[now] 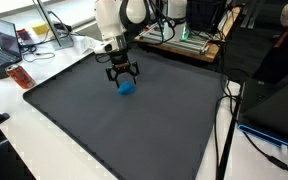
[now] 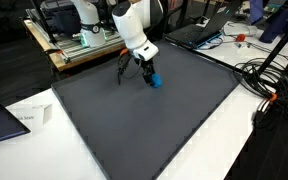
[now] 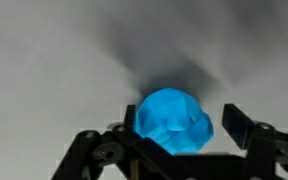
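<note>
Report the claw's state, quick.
Claw: open, its fingers on either side of the blue ball, with a gap showing at one side, so not clamped on it.

ball (image 1: 126, 87) on mat (image 1: 134, 135) | mat on table (image 1: 29, 135) | pincer (image 1: 124, 81) above ball, fingers either side

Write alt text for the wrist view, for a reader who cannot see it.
A crumpled bright blue ball lies on a plain grey mat, low in the middle of the picture. The black gripper enters from the bottom edge, open, one finger on each side of the ball.
</note>
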### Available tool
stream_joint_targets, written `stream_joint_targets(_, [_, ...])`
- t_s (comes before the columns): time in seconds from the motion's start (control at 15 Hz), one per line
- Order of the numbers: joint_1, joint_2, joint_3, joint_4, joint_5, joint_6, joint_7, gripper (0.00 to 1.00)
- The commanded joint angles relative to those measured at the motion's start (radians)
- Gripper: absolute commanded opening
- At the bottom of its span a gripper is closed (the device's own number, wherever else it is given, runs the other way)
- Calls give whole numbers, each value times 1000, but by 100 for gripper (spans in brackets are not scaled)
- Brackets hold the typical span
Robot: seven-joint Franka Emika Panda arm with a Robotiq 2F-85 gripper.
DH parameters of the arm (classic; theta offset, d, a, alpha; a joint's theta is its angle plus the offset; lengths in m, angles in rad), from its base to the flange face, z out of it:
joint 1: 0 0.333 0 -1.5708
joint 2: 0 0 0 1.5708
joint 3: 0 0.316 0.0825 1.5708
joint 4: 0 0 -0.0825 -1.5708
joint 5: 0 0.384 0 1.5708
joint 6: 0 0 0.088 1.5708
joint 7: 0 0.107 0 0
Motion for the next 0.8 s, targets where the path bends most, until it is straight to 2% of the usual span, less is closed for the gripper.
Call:
stream_joint_targets(0.0, [-17, 23, 14, 18, 10, 11, -31, 56])
stream_joint_targets(0.07, [-16, 24, 12, 20, 9, 10, -29, 48])
stream_joint_targets(0.53, [-35, 18, 23, 26, 24, -12, -25, 6])
stream_joint_targets(0.73, [-68, 13, 51, 29, 43, -32, -34, 0])
